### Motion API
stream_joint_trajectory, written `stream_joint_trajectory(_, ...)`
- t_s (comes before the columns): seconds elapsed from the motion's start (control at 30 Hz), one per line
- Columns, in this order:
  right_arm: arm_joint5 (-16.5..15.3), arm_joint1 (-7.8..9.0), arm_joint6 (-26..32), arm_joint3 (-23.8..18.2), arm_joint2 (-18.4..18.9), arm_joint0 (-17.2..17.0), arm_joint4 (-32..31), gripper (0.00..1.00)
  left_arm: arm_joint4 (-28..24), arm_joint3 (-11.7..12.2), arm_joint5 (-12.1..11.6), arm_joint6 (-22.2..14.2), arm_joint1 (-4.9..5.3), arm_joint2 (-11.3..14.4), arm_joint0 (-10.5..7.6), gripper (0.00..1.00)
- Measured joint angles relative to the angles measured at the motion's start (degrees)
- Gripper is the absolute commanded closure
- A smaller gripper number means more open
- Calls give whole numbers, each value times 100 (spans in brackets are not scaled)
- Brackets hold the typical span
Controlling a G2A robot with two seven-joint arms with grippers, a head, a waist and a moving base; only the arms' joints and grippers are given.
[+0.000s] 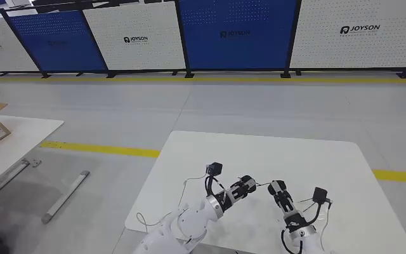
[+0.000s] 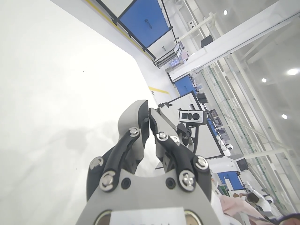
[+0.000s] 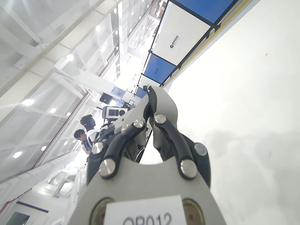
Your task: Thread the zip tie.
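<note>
Far left, a corner of a second white table (image 1: 25,130), well apart from mine. On the floor between the two lies one grey bar (image 1: 65,197). My work table (image 1: 254,146) is white with rounded corners. Both my arms sit over its near edge, well apart from the far edge and from both side edges, with white tabletop running out ahead of them. My left gripper (image 1: 249,185) points toward the right one, jaws pressed together on the end of the zip tie (image 1: 262,185). The tie shows as one thin dark strand held above the tabletop, spanning the short gap between my two grippers. My right gripper (image 1: 275,187) is just beside the left. Its jaws are pinched on the other end of the tie, a dark tip of it poking past the fingertips (image 3: 153,99) in the right wrist view. One white sticker (image 3: 143,211) with printed characters, cut off by the frame edge, sits on that wrist. Along the far side of the floor stand five pegboard panels (image 1: 136,38), three white and two blue, alternating. Four of them carry a small printed logo. Two yellow floor lines (image 1: 95,150): one at the foot of the panels, one passing behind my table.
</note>
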Motion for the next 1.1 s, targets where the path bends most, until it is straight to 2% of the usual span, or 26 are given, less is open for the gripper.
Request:
stream_joint_trajectory(0.03,3,1,73,7,-3,24,11,0,-40,-9,-3,-21,0,-7,3,100)
stream_joint_trajectory(0.17,-83,6,235,38,1,68,57,0,-245,-50,75,46,-11,-54,24,100)
stream_joint_trajectory(0.43,-190,20,300,83,92,39,103,0,-655,-193,267,406,-55,-157,29,100)
stream_joint_trajectory(0.83,-231,23,240,93,126,5,108,0,-777,-224,316,349,-70,-125,25,100)
stream_joint_trajectory(0.9,-179,30,218,111,127,33,-70,0,-819,-227,314,370,-73,-136,36,100)
stream_joint_trajectory(1.1,-130,52,-87,206,25,107,-1420,0,-1590,-387,304,304,-75,-364,176,100)
